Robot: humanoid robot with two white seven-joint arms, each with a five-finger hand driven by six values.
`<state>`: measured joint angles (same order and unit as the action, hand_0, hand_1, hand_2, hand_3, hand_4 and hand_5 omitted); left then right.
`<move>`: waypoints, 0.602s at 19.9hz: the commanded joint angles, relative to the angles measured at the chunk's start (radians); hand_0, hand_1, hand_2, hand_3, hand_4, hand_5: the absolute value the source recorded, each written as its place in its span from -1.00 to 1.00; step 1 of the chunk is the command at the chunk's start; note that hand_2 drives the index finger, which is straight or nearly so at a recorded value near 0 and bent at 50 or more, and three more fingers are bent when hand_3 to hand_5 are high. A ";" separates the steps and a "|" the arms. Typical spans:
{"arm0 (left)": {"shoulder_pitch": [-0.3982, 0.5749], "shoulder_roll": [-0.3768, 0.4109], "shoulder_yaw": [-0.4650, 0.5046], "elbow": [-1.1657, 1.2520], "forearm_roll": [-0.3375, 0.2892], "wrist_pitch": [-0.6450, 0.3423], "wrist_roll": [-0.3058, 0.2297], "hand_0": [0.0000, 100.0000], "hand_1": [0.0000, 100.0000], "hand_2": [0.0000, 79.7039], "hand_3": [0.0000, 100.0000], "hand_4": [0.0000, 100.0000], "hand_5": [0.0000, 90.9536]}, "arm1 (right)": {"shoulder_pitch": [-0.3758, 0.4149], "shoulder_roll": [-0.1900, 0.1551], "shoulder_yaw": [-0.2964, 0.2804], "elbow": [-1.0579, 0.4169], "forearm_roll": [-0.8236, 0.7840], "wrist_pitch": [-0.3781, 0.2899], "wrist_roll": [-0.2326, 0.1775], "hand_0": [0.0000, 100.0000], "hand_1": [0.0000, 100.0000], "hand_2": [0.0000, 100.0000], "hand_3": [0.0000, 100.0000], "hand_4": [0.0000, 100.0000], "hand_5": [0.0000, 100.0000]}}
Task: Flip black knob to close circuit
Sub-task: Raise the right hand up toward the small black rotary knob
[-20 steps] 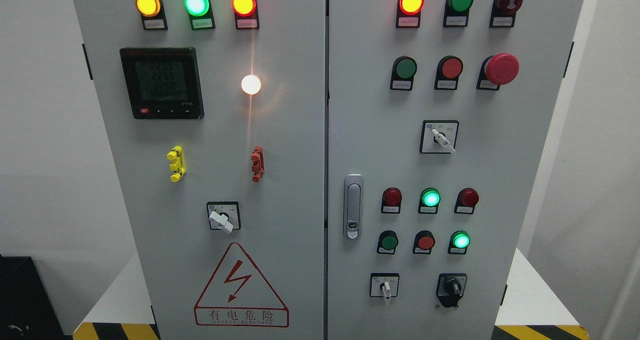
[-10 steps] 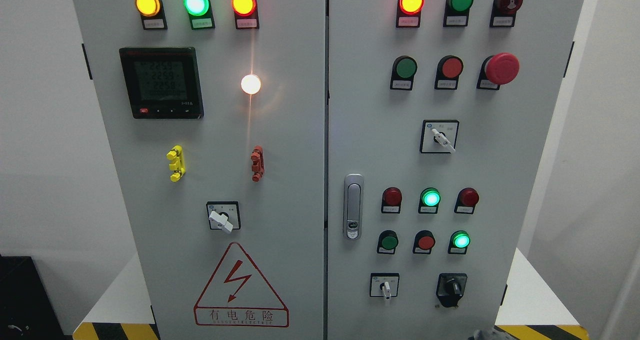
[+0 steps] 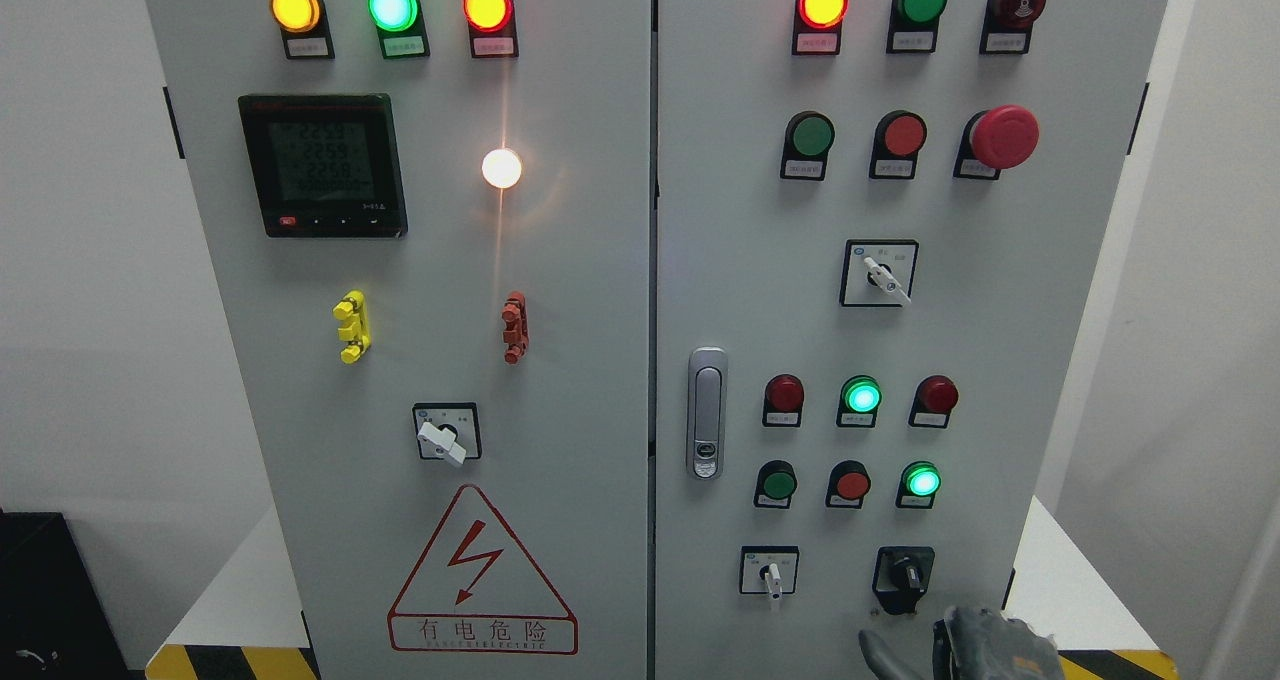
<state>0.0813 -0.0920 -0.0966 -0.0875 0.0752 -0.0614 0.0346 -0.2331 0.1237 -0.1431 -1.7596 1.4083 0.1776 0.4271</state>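
Right hand [image 3: 960, 645] in at the bottom edge, right of centre, grey-gloved; fingertips [image 3: 875, 650] just below the black knob [image 3: 904, 575], not touching. Finger state unclear. Knob sits at the lower right of the right cabinet door [image 3: 740, 260], beside a white-handled selector [image 3: 770, 573]. Above them: green lamp [image 3: 921, 481] lit, green lamp [image 3: 861, 396] lit. Red mushroom button [image 3: 1003, 137] upper right. Left door [image 3: 580, 360]: meter display [image 3: 323, 165] on, warning triangle [image 3: 482, 573] at the bottom.

Elec. lab: control cabinet [image 3: 560, 290], hazard-striped floor [image 3: 230, 662]
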 commanded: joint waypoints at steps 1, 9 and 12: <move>0.000 0.000 0.000 0.000 0.000 0.000 0.001 -0.76 0.11 -1.00 -1.00 -1.00 -1.00 | -0.041 -0.001 -0.006 0.028 0.026 0.003 0.002 -1.00 -1.00 0.80 1.00 0.83 0.77; 0.000 0.000 0.000 0.000 0.000 0.000 0.001 -0.76 0.11 -1.00 -1.00 -1.00 -1.00 | -0.069 -0.006 -0.007 0.054 0.060 0.023 -0.004 -1.00 -1.00 0.79 1.00 0.83 0.77; 0.000 0.000 0.000 0.000 0.000 0.000 0.001 -0.76 0.11 -1.00 -1.00 -1.00 -1.00 | -0.069 -0.009 -0.015 0.064 0.067 0.023 -0.005 -1.00 -1.00 0.79 1.00 0.83 0.76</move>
<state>0.0813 -0.0921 -0.0966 -0.0875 0.0751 -0.0614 0.0346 -0.2895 0.1210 -0.1485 -1.7285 1.4565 0.1992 0.4311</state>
